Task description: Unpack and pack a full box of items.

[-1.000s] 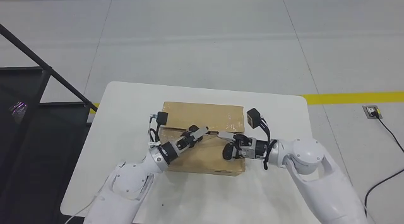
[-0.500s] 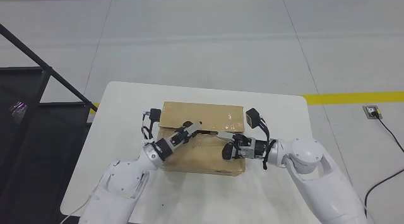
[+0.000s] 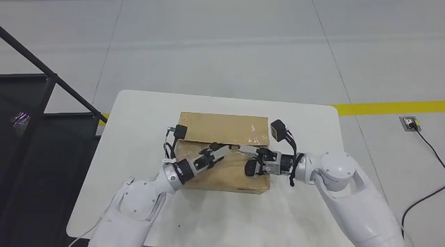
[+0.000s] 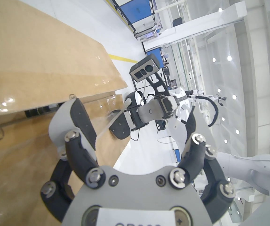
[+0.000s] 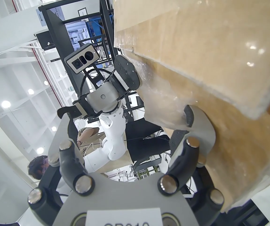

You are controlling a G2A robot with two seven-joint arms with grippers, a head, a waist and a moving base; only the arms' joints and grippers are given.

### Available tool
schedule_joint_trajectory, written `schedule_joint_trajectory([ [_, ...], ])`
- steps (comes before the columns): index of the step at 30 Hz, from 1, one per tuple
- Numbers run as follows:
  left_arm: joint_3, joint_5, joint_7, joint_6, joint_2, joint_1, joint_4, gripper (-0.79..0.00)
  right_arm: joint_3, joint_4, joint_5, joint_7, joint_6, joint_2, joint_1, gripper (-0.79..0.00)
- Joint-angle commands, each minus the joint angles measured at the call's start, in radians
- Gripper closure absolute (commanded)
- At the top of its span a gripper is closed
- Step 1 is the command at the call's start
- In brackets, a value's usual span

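Top view: barely begun on the cardboard box (image 3: pixel 222 125) atop the tabletop (image 3: pixel 139 129); flaps not yet folded open, nothing unpacked. At the taped seam, left gripper (image 3: pixel 220 150) and right gripper (image 3: pixel 247 161), jaws apart on both.

Box (image 3: pixel 224 130) on table (image 3: pixel 139 125); L gripper (image 3: pixel 217 151), R gripper (image 3: pixel 249 161) over it.

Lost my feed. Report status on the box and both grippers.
Left gripper jaws open, right gripper jaws open, both at the box top seam. Box flaps not opened. Clear tape strip stretched between the grippers.
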Motion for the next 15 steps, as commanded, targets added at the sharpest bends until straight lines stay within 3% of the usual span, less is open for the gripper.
schedule_joint_trajectory([
  [1,-0.002,0.010,-0.010,-0.007,0.003,0.010,-0.013,-0.785,-0.001,-0.001,-0.002,0.001,-0.002,0.001,-0.002,-0.785],
  [14,-0.008,0.002,-0.036,-0.022,0.011,0.034,-0.036,-0.785,0.017,-0.009,0.009,-0.003,0.001,0.009,-0.026,-0.782],
  [15,-0.008,0.001,-0.036,-0.021,0.011,0.033,-0.034,-0.785,0.019,-0.008,0.010,-0.008,0.005,0.010,-0.027,-0.699],
])
